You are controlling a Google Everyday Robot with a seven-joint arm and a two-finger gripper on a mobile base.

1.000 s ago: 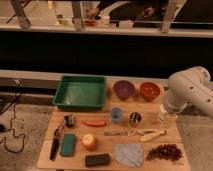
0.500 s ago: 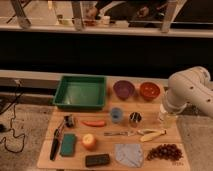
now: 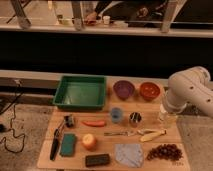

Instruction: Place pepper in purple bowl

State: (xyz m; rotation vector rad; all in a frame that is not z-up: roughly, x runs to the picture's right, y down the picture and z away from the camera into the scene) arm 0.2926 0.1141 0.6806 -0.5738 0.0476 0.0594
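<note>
The slim orange-red pepper (image 3: 94, 123) lies on the wooden table (image 3: 46, 159), left of centre, just in front of the green tray. The dull purple bowl (image 3: 123, 90) stands at the back of the table and looks empty. It is right of the tray and left of an orange-red bowl (image 3: 149, 91). My white arm (image 3: 190, 92) comes in from the right. My gripper (image 3: 167, 118) hangs well above the table's right edge, far right of the pepper and right of the purple bowl. Nothing shows in it.
A green tray (image 3: 81, 92) fills the back left. A blue cup (image 3: 116, 115) and a small can (image 3: 135, 118) stand mid-table. At the front lie a round orange fruit (image 3: 89, 141), banana (image 3: 152, 135), grapes (image 3: 165, 151), cloth (image 3: 129, 154), green sponge (image 3: 67, 144) and a black-handled tool (image 3: 55, 145).
</note>
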